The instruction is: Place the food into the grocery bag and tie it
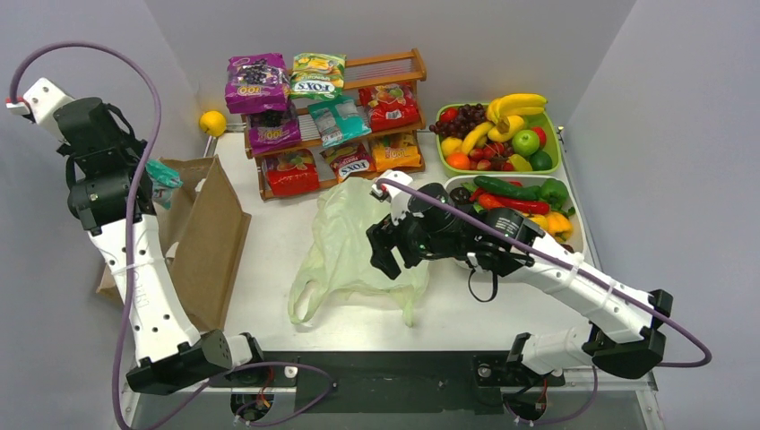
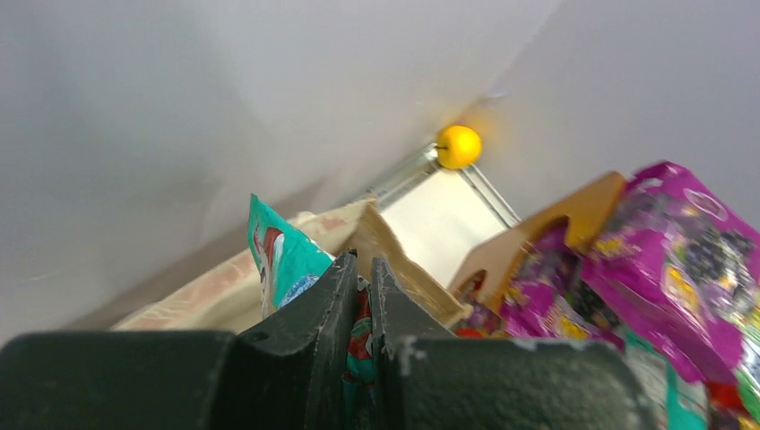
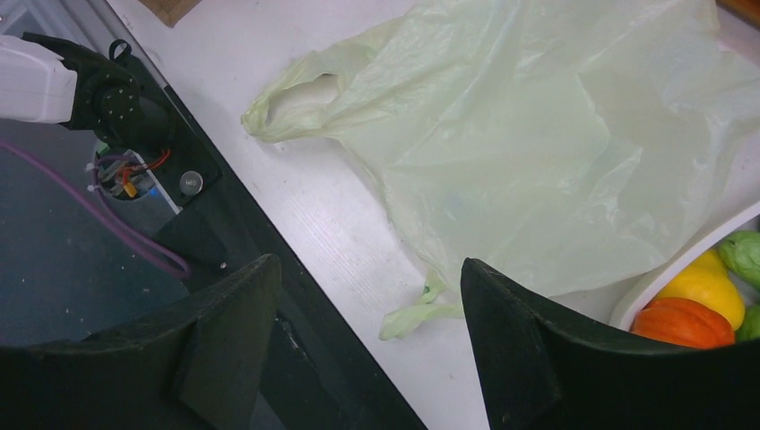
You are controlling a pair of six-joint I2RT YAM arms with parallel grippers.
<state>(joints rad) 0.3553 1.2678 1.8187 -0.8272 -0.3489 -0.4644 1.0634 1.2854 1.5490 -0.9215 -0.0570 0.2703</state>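
Observation:
The pale green grocery bag (image 1: 345, 246) lies flat on the table centre; it also shows in the right wrist view (image 3: 538, 152), with one loop handle (image 3: 296, 98) at the upper left. My left gripper (image 2: 363, 269) is shut on a teal snack packet (image 2: 282, 255), held high at the far left above the brown paper bag; the packet shows in the top view (image 1: 163, 177). My right gripper (image 3: 367, 296) is open and empty, hovering over the green bag's near right edge (image 1: 385, 255). More snack packets (image 1: 314, 85) fill the wooden rack. Toy fruit (image 1: 497, 134) and vegetables (image 1: 520, 197) lie in trays.
A stiff brown paper bag (image 1: 211, 237) stands open at the left. A wooden rack (image 1: 394, 67) stands at the back. A yellow ball (image 1: 212, 122) sits in the back left corner. A green tray (image 1: 554, 148) and a white tray (image 1: 578, 235) stand at the right.

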